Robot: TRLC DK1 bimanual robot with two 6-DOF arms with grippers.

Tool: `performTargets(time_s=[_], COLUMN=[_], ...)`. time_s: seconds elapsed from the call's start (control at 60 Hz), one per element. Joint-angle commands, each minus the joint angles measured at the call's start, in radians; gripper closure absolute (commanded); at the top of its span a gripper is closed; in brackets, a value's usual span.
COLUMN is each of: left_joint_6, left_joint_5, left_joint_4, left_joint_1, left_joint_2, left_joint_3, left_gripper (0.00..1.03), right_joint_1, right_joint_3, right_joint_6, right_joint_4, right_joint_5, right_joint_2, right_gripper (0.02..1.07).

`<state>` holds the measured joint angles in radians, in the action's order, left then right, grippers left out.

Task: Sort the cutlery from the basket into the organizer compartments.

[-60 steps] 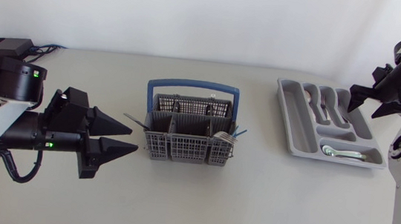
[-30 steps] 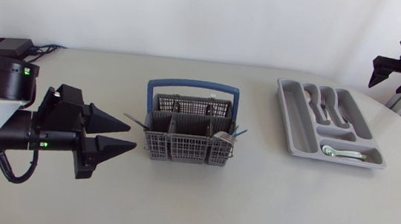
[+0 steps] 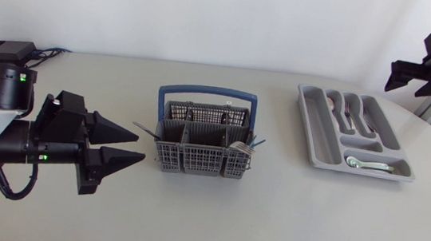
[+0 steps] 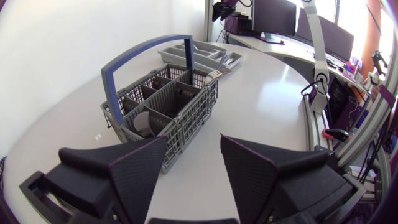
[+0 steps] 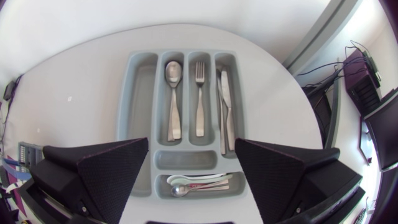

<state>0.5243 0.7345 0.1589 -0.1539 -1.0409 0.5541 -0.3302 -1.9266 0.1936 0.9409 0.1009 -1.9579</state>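
While the left gripper [image 3: 141,148] rests with its two fingers spread wide and nothing in them, the basket [image 3: 195,161] sits at its three o'clock, with forks [image 3: 243,146] poking out. The organizer [image 3: 306,118] lies at the basket's two o'clock and holds a spoon [image 5: 172,93], a fork [image 5: 199,93] and knives [image 5: 224,106]. The right gripper [image 5: 191,144] hangs at the organizer's one o'clock, fingers spread, holding nothing.

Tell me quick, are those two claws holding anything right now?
Left gripper: open, holding nothing, facing the basket.
Right gripper: open, holding nothing, organizer ahead of it.
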Motion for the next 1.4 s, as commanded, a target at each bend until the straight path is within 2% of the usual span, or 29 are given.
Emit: performTargets(time_s=[0.0,0.25,0.55,0.7,0.833,0.967,1.15,1.25,1.383], left_joint_6=[-0.020,-0.024,-0.027,-0.024,-0.026,-0.026,-0.026,-0.026,-0.027], left_joint_5=[0.002,0.002,0.002,0.000,0.000,0.000,0.002,0.002,0.002], left_joint_4=[0.008,0.013,0.014,0.011,0.008,0.010,0.008,0.008,0.011], left_joint_1=[-0.012,-0.009,-0.007,-0.001,-0.003,-0.001,-0.007,-0.012,-0.012], left_joint_2=[0.021,0.056,0.062,0.062,0.059,0.061,0.061,0.061,0.071], left_joint_3=[-0.023,-0.048,-0.052,-0.057,-0.057,-0.057,-0.057,-0.057,-0.052], left_gripper=[0.43,0.43,0.43,0.43,0.43,0.43,0.43,0.43,0.43], right_joint_1=[0.033,0.172,0.290,0.303,0.330,0.344,0.344,0.339,0.326], right_joint_3=[0.140,0.472,0.574,0.614,0.652,0.693,0.729,0.739,0.749], right_joint_6=[-0.002,0.029,-0.002,-0.034,-0.043,-0.048,-0.077,-0.088,-0.097], right_joint_4=[-0.065,-0.315,-0.438,-0.504,-0.548,-0.562,-0.553,-0.542,-0.536], right_joint_5=[-0.015,-0.033,-0.067,-0.070,-0.090,-0.109,-0.139,-0.139,-0.142], right_joint_2=[0.045,0.145,0.045,-0.016,-0.049,-0.052,-0.039,-0.026,-0.018], right_gripper=[0.07,0.07,0.07,0.32,0.49,0.64,0.93,1.01,1.01])
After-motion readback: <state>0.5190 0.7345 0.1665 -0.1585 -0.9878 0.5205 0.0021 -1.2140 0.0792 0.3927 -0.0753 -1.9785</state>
